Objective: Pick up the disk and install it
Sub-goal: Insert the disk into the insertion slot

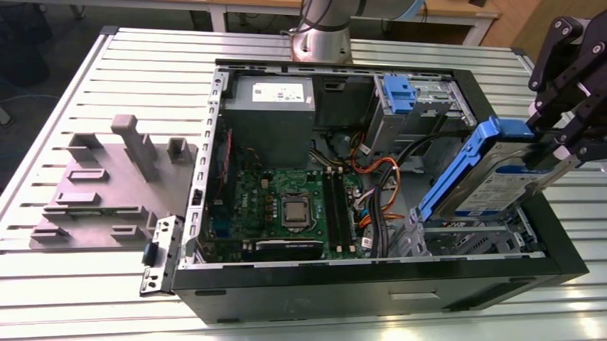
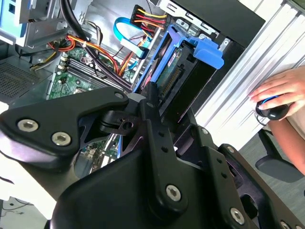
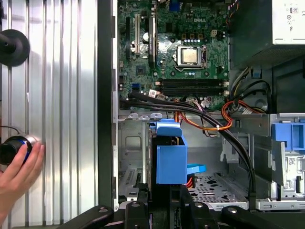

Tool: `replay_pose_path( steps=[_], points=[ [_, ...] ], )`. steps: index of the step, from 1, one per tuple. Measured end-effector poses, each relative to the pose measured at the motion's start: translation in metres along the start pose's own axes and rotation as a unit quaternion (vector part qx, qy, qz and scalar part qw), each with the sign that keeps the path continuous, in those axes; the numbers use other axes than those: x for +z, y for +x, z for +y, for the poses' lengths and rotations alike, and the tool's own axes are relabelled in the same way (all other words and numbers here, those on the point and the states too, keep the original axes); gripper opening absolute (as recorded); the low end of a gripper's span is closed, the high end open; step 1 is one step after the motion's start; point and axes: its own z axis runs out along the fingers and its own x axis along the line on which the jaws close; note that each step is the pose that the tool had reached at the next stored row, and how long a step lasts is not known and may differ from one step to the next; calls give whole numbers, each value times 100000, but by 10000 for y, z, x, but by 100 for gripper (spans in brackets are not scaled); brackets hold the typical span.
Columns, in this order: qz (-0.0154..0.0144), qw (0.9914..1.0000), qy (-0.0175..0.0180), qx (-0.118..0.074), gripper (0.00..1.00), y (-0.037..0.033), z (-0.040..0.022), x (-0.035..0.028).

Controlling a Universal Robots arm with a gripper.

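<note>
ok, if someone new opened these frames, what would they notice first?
First the blue-railed disk, held tilted by the end effector above the open computer case at the exterior view's right. Then the green motherboard in the middle of the case, and a person's hand outside the case in the first wrist view.

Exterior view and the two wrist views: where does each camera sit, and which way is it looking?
Exterior view: off the arm, above, looking down into the open computer case; the arm's base and the fingers clamping the disk show.
First wrist view: on the wrist, looking past the fingers and disk squarely into the case at the motherboard.
Second wrist view: on the wrist, looking slantwise along the fingers at the disk.
Shared: both wrist views catch a person's hand outside the case.
</note>
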Motion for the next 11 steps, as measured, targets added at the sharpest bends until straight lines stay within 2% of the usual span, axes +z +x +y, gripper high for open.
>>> replay_pose_path(
  steps=[11],
  points=[
    [8,100000,55,-2,35,2,7,56]
  ],
)
